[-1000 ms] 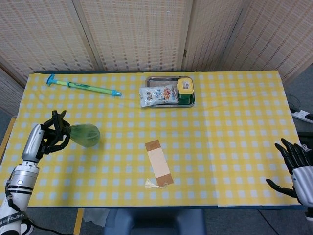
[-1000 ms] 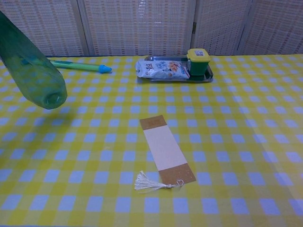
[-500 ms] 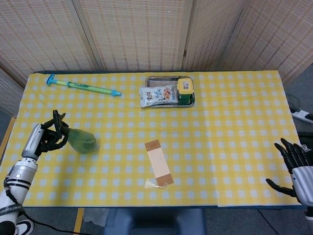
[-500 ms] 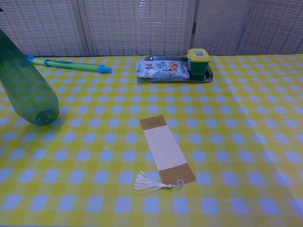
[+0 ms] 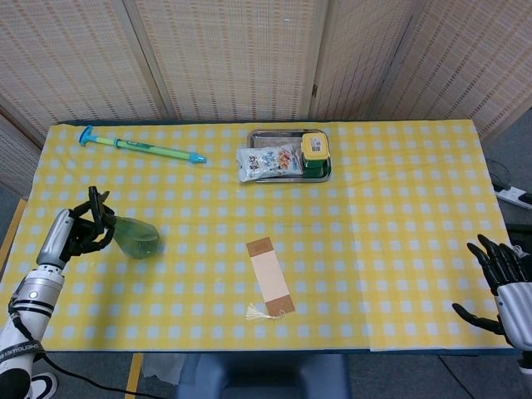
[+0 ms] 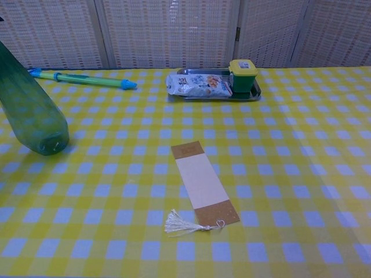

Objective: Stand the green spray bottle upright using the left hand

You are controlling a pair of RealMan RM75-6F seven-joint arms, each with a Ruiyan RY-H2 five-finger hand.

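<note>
Step in hand: setting down. The left hand [image 5: 83, 230] grips the neck end of the translucent green plastic spray bottle [image 5: 133, 235], near the left edge of the counter [image 5: 399, 216] with its yellow-and-white checked cloth. In the chest view the bottle [image 6: 32, 110] leans, base low and toward the camera, neck up and off-frame to the left. Base edge looks to be at or just above the cloth; contact cannot be confirmed.

Right hand [image 5: 501, 278]: holding nothing, fingers spread, off the counter's right front corner.

Next move, as judged: rotate the neck up over the base until the base sits flat, then release.

Room: open cloth around the bottle. The long green and blue pump water squirter [image 5: 140, 147] lies well apart toward the back; the tan paper bookmark with white tassel [image 5: 269, 278] is well apart to the right. The counter's left edge is near, so the base should not drift outward.
</note>
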